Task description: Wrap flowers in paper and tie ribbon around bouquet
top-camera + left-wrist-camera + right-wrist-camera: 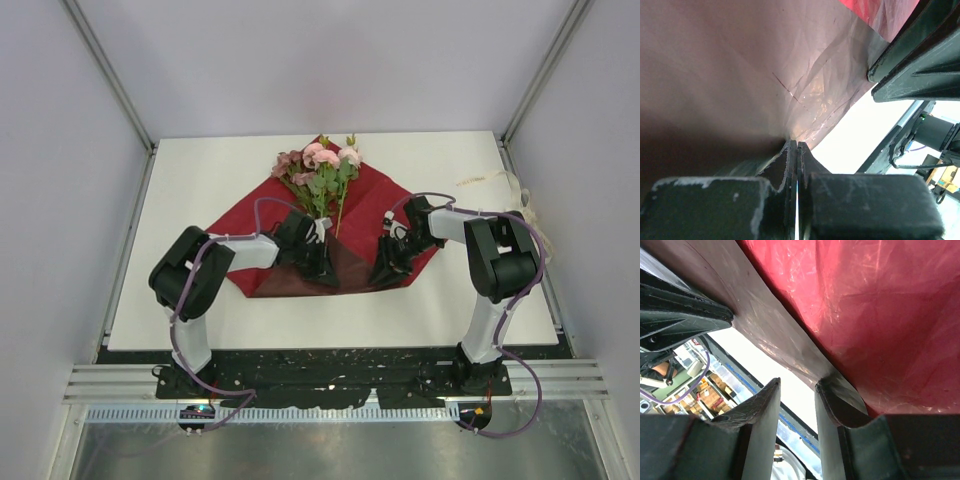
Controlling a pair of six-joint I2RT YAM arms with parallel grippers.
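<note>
Here, glossy creased maroon paper (385,192) beneath pink flowers (325,160)

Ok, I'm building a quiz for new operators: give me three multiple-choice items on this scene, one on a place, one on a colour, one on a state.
1. Where do the flowers lie?
A. on the paper
B. on bare table beside it
C. off the table
2. What colour is the ribbon?
A. blue
B. cream
C. black
3. How is the left gripper?
A. wide open
B. shut on the paper's edge
C. out of view

Answers:
1. A: maroon sheet shows all round the stems.
2. B: a pale strand lies near the table's right edge.
3. B: the left wrist view shows its jaws together, pinching the sheet.
</note>
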